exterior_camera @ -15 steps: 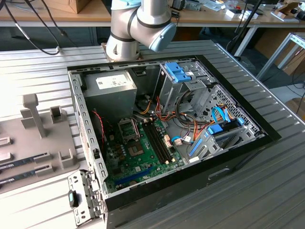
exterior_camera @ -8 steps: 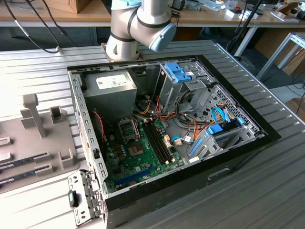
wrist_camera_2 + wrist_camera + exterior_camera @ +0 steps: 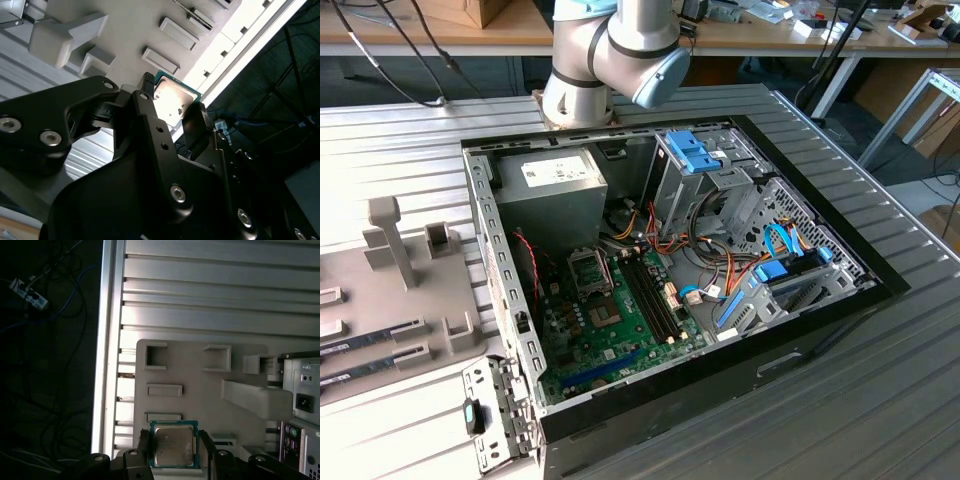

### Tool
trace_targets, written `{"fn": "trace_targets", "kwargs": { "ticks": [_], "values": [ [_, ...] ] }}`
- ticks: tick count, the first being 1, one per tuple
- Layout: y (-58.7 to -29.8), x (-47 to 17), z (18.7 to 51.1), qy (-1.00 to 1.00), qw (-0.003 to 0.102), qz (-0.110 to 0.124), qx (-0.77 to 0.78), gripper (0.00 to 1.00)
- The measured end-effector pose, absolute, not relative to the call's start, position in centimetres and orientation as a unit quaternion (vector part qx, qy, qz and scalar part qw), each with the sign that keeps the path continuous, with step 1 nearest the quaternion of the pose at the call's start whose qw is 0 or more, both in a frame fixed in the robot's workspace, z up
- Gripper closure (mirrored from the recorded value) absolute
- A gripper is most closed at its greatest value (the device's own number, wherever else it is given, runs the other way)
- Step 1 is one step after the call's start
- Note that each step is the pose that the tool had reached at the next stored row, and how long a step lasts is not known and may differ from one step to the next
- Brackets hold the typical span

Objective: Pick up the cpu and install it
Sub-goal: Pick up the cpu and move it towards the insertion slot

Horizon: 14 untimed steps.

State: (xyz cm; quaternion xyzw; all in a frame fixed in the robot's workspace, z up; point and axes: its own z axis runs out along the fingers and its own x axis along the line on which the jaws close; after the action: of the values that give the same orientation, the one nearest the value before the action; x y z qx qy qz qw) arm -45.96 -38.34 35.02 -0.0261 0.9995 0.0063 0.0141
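cpu (image 3: 173, 446): one, a square chip with a dull metal top and a thin green rim, seen flat-on in the first wrist view
Where it is: over the left side of the pale grey tray (image 3: 200, 370), well apart from the open computer case (image 3: 820, 300)
Relation to jaws: it lies right between them, one black finger against each of two opposite edges; being square, it has no long axis to line up
Jaws: drawn in narrow and, as far as I can judge, gripping the cpu; it is lifted clear of the tray
Arm (image 3: 610, 50): one
Tray: one, resting on the ribbed metal counter (image 3: 210, 300)
Socket (image 3: 590, 268): one on the green board inside the case, with no chip in it
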Motion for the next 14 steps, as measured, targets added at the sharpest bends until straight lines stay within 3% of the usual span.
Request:
{"fn": "trace_targets", "kwargs": {
  "ticks": [14],
  "values": [
    [-38.3,-45.9,36.9,1.000,0.014,0.006,-0.026,0.53]
  ]
}}
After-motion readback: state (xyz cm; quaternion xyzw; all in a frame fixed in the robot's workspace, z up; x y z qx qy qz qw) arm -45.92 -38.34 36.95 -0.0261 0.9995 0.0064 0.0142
